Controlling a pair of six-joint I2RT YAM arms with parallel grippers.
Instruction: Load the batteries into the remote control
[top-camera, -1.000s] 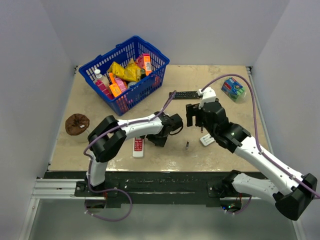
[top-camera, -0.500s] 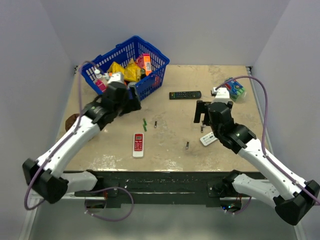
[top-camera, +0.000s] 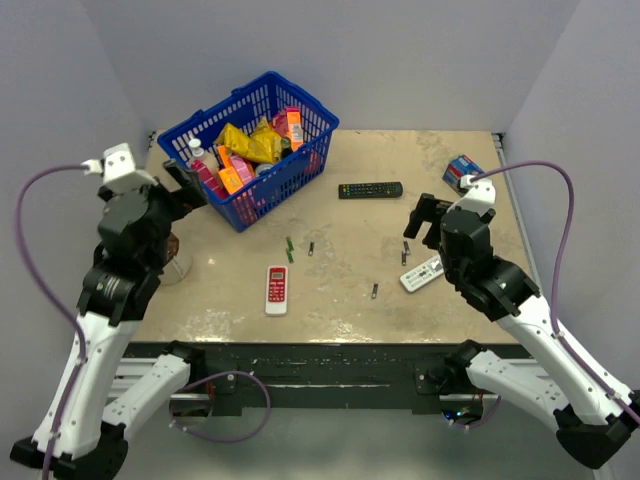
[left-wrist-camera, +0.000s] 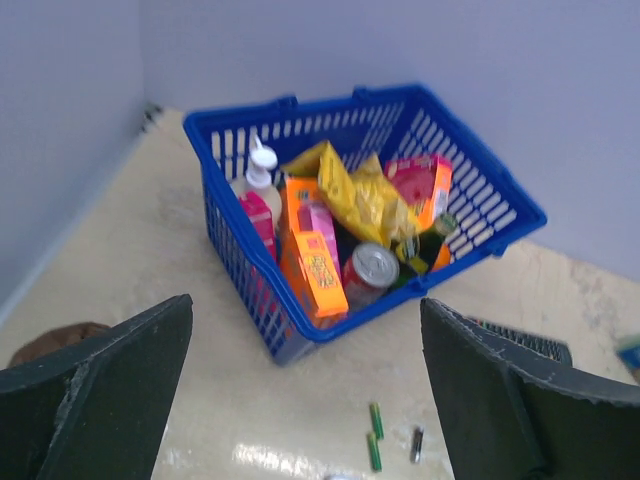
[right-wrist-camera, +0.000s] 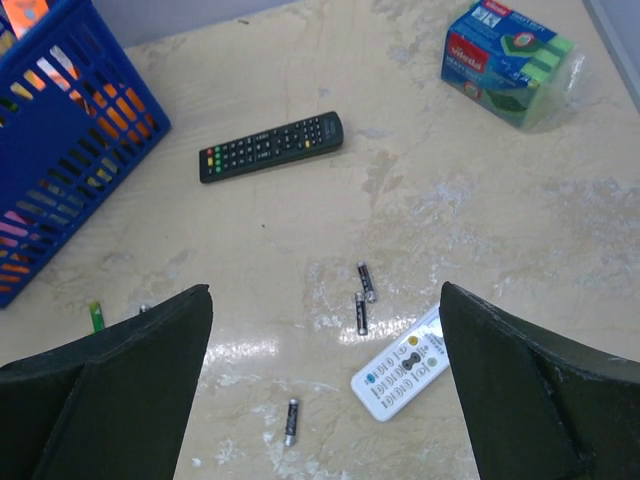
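the left gripper (left-wrist-camera: 305, 340) hangs raised over the left edge of the beige table (top-camera: 340, 225), black fingers spread wide and empty, facing a blue plastic basket (left-wrist-camera: 505, 215) of packaged goods. the right gripper (right-wrist-camera: 325, 330) is equally wide and empty. below it lie three slim dark batteries (right-wrist-camera: 359, 312), two near a white remote with grey buttons (right-wrist-camera: 405, 372). the small white remote control with a red panel (top-camera: 277, 289) lies between the arms near the front edge, apart from a green battery (top-camera: 290, 248).
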